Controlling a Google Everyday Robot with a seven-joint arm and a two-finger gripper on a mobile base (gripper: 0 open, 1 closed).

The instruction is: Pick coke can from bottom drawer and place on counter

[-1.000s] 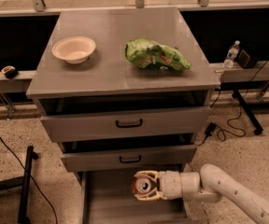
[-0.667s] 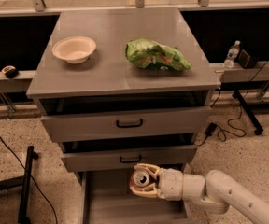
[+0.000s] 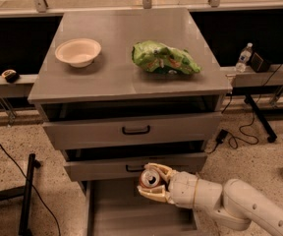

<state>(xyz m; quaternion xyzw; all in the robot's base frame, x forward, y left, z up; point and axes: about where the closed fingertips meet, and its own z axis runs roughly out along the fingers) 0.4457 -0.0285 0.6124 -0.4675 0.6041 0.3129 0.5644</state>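
Note:
The coke can (image 3: 150, 178), red with a silver top, is held in my gripper (image 3: 151, 182), whose cream fingers are shut on it from above and below. The can hangs above the open bottom drawer (image 3: 131, 215), just in front of the middle drawer's face. My white arm (image 3: 235, 203) reaches in from the lower right. The grey metal counter (image 3: 117, 68) is the cabinet's top, well above the can.
On the counter stand a cream bowl (image 3: 78, 51) at the left and a green chip bag (image 3: 164, 58) at the right. The two upper drawers (image 3: 131, 130) are slightly open. A water bottle (image 3: 243, 57) stands on the right ledge. A black stand (image 3: 26, 195) is at the left.
The gripper with the can has moved up and a little left, from over the bottom drawer toward the middle drawer's front.

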